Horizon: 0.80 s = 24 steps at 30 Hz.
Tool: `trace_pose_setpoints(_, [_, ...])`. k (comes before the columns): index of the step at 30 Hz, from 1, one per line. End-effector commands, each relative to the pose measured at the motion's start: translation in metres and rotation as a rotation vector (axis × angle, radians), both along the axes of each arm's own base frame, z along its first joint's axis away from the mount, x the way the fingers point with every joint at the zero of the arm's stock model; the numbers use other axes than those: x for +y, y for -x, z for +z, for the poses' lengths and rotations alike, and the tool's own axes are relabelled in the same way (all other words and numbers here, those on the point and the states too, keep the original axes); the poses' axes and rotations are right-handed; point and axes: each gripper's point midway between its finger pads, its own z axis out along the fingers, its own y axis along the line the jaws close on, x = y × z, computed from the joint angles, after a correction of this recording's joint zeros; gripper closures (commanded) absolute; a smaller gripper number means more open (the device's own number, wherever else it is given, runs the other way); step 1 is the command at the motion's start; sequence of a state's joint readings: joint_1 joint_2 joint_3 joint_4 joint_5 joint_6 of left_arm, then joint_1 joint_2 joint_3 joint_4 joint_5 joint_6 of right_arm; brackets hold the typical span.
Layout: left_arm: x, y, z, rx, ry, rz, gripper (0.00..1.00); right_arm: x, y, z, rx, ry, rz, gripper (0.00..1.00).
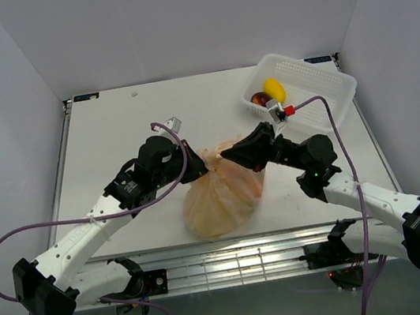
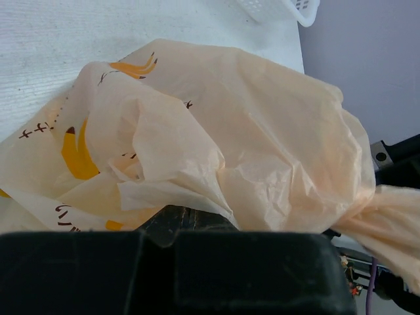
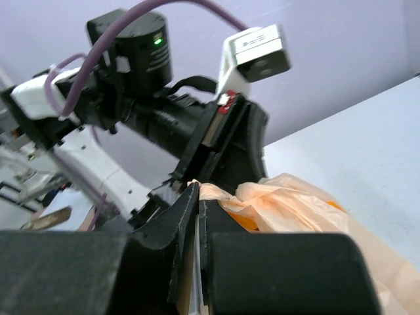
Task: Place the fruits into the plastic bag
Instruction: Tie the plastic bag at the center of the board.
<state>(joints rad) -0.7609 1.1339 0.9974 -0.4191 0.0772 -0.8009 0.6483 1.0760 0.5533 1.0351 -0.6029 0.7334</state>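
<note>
Top external view: 1 thin translucent peach-orange plastic bag [image 1: 219,192] printed with yellow bananas, bunched at the middle of the white surface [image 1: 111,141], its top gathered between both arms. Left end effector [image 1: 198,167] closed on the bag's upper left edge; right end effector [image 1: 231,155] closed on the upper right edge, the 2 near each other. 1 white lattice-walled plastic basket [image 1: 317,76] at the far right corner, well apart from the bag, holding 1 yellow fruit [image 1: 273,89] and 1 dark-red fruit [image 1: 261,100] touching each other. Left wrist view: the plastic bag [image 2: 262,151] fills most of the picture, its crumpled film lying over the black tips of the left end effector [image 2: 184,220], fingers together; a corner of the basket [image 2: 282,8] at the top edge. Right wrist view: right end effector [image 3: 197,210] with fingers pressed together on a fold of the plastic bag [image 3: 295,203]; left end effector [image 3: 223,144] directly opposite, gripping the same gathered top.
</note>
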Motion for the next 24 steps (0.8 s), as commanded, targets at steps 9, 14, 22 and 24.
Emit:
trace_pose_setpoints(9, [0.035,-0.006,0.011,-0.025,-0.091,0.133,1.0,-0.072,-0.094,0.009,-0.067,0.137,-0.727,0.92])
trace_pose_setpoints(14, [0.024,-0.008,0.046,-0.092,-0.05,0.073,1.0,-0.068,-0.101,-0.04,-0.023,0.291,-0.72,0.92])
trace_pose_setpoints(22, [0.018,-0.009,0.05,-0.08,-0.05,0.054,1.0,-0.059,-0.066,-0.049,-0.158,0.398,-0.55,0.78])
trace_pose_setpoints(24, [0.018,-0.01,0.048,-0.08,-0.048,0.055,1.0,-0.071,-0.062,-0.044,-0.19,0.406,-0.59,0.64])
